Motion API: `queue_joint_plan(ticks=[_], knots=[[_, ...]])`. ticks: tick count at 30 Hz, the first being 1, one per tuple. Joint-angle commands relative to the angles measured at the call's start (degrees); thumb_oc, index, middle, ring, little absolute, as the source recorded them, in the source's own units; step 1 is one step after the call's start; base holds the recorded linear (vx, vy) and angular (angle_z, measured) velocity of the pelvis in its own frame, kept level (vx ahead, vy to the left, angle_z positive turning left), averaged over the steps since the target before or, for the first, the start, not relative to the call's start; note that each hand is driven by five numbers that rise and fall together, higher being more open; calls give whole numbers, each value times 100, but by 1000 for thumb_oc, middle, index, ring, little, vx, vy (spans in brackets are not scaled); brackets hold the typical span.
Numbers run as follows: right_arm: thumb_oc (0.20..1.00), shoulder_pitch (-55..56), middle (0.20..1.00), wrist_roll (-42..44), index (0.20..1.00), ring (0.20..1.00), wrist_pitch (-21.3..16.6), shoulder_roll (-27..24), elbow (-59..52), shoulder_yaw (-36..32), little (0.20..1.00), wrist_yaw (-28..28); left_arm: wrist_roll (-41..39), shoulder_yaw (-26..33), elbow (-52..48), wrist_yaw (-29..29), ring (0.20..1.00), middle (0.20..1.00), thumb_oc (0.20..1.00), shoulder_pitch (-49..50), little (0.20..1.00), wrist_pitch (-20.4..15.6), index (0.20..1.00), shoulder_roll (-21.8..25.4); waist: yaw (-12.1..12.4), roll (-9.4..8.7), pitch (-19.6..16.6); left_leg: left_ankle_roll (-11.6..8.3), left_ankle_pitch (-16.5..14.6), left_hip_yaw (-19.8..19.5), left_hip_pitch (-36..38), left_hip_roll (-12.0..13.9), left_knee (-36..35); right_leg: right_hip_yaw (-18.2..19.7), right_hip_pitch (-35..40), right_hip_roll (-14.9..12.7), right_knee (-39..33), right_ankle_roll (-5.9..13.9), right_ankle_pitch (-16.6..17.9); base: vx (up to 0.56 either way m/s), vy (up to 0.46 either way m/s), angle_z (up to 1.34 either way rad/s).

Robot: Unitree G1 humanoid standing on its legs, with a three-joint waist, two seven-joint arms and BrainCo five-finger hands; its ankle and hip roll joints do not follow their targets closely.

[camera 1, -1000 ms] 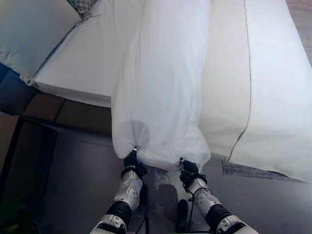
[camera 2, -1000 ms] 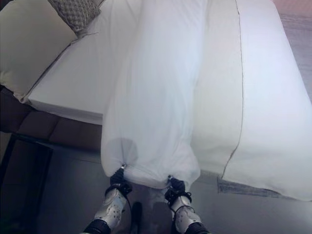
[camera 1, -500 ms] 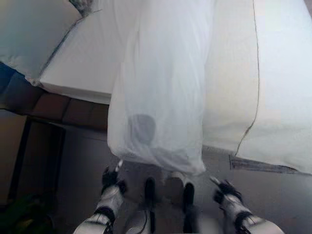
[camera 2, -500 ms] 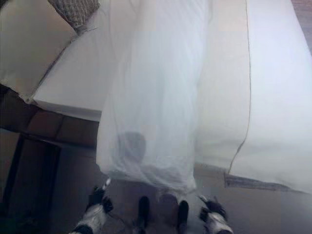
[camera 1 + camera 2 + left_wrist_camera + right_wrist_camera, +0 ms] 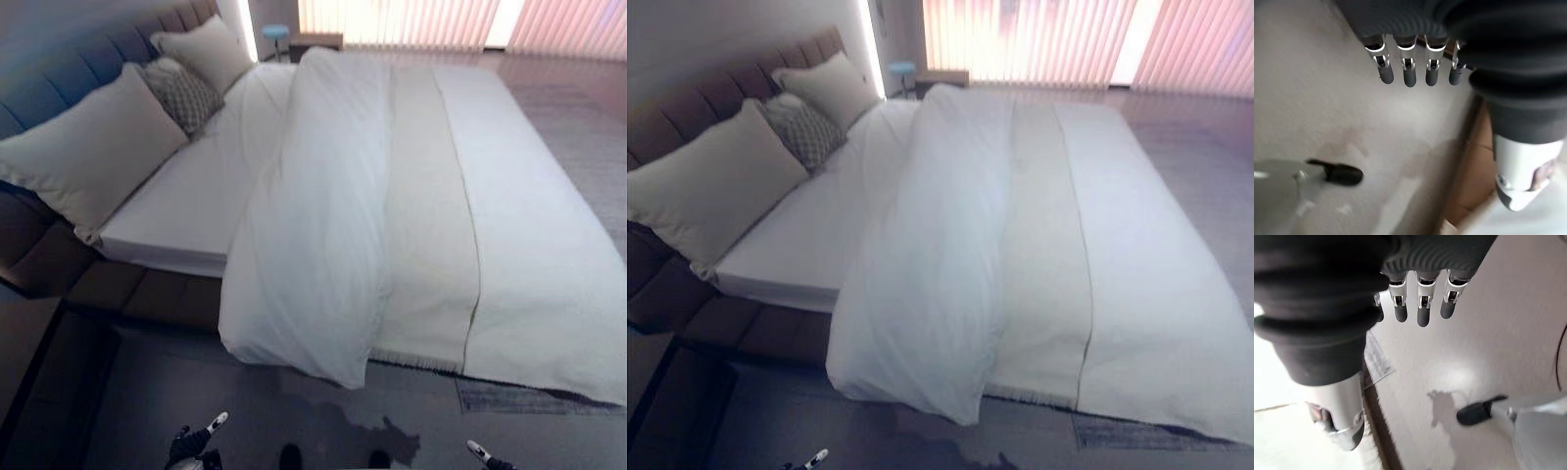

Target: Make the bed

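Both hands hang empty over the floor (image 5: 196, 392), left hand (image 5: 1410, 68) and right hand (image 5: 1420, 303), fingers straight. I see the duvet (image 5: 323, 225) bunched down the bed (image 5: 186, 201), its near end overhanging. Pillows (image 5: 93, 152) sit far left; blinds (image 5: 1038, 44) beyond.

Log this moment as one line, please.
left hand: open, empty | right hand: open, empty | duvet: bunched, overhanging bed side | pillows: at headboard
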Motion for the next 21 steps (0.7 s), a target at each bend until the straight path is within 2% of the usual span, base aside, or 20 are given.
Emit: queue_joint_plan(ticks=[1, 2, 3, 4, 6, 9, 11, 13, 17, 18, 19, 20, 21], knots=[[1000, -287, 1000, -8, 1000, 1000, -85, -22, -330, 174, 1000, 174, -259, -93, -60, -207, 1000, 1000, 1000, -244, 1000, -123, 1000, -49, -104, 1, 162, 65, -425, 160, 51, -429, 443, -3, -103, -34, 673, 230, -557, -19, -135, -3], [1000, -304, 1000, -122, 1000, 1000, -144, -45, -775, 392, 1000, 229, -442, -176, -407, -343, 1000, 1000, 1000, -243, 1000, -142, 1000, -48, -80, -59, 252, -4, -483, 197, -115, -464, 1031, -16, -51, -74, 721, 181, -564, -38, -99, -3], [1000, -300, 1000, -124, 1000, 1000, -141, -43, -781, 393, 1000, 226, -443, -176, -410, -343, 1000, 1000, 1000, -240, 1000, -141, 1000, -47, -83, -58, 251, -5, -498, 194, -129, -462, 1059, -20, -53, -72, 723, 180, -565, -68, -79, 0], [1000, -328, 1000, -258, 1000, 1000, -163, -96, -1100, 551, 1000, 292, -582, -238, -667, -467, 1000, 1000, 1000, -255, 1000, -179, 1000, -42, -62, -99, 335, -55, -497, 177, -328, -496, 1483, -1, -46, -103, 767, 142, -568, -46, -32, 6], [1000, -330, 1000, -557, 1000, 1000, -213, -244, -2062, 855, 1000, 351, -678, -408, -1274, -649, 1000, 1000, 1000, -215, 1000, -237, 1000, 18, 2, -116, 445, -76, -418, 43, -601, -542, 1803, 54, -46, -123, 804, 114, -607, -25, -12, 3], [1000, -452, 1000, -728, 1000, 1000, -342, -397, -2756, 1049, 1000, 402, -549, -600, -1793, -743, 1000, 1000, 1000, -237, 1000, -345, 1000, 170, 42, -111, 443, -11, -340, 147, -1004, -387, 1337, 112, -57, -157, 723, 199, -599, 83, 62, -1], [1000, -811, 1000, -790, 1000, 1000, -345, -538, -2745, 1290, 1000, 489, -698, -728, -2088, -778, 1000, 1000, 1000, -436, 1000, -437, 1000, 271, 137, -95, 477, -73, 0, 61, -1344, -292, 1056, 181, -56, -137, 645, 234, -614, 124, 111, -1], [1000, -1061, 1000, -798, 1000, 1000, -329, -654, -3097, 1453, 1000, 610, -893, -826, -2457, -887, 1000, 1000, 1000, -619, 1000, -447, 1000, 432, 220, -111, 528, -113, 131, 49, -1582, -246, 1048, 238, -57, -150, 604, 265, -646, 130, 127, -5], [1000, -1347, 1000, -934, 1000, 1000, -323, -727, -3574, 1704, 1000, 741, -1140, -995, -2967, -1065, 1000, 1000, 1000, -850, 1000, -470, 1000, 598, 253, -169, 552, -12, 34, 236, -1579, -239, 1038, 297, -138, -279, 614, 357, -706, 116, 197, -36], [1000, -1704, 1000, -1092, 1000, 1000, -340, -814, -3874, 1881, 1000, 730, -1232, -1144, -3115, -1100, 1000, 1000, 1000, -1206, 1000, -491, 1000, 768, 282, -248, 634, 62, -82, 332, -1698, -271, 1153, 346, -368, -420, 872, 442, -735, 60, 246, -57], [1000, -1907, 1000, -1137, 1000, 1000, -355, -809, -4067, 2007, 1000, 716, -1284, -1236, -3215, -1113, 1000, 1000, 1000, -1387, 1000, -489, 1000, 872, 300, -278, 743, 124, -142, 390, -1711, -283, 1201, 373, -582, -487, 1166, 494, -703, 60, 246, -49], [1000, -1909, 1000, -1137, 1000, 1000, -354, -810, -4067, 2006, 1000, 716, -1285, -1236, -3215, -1113, 1000, 1000, 1000, -1388, 1000, -488, 1000, 872, 303, -275, 730, 123, -135, 390, -1727, -278, 1198, 375, -599, -482, 1164, 492, -695, 9, 239, -31], [1000, -2346, 1000, -1195, 1000, 1000, -373, -809, -4270, 2242, 1000, 695, -1372, -1406, -3266, -1112, 1000, 1000, 1000, -1811, 1000, -520, 1000, 1031, 306, -283, 934, 186, -161, 498, -1722, -264, 1151, 350, -1056, -579, 1704, 569, -528, 13, 243, -18]])
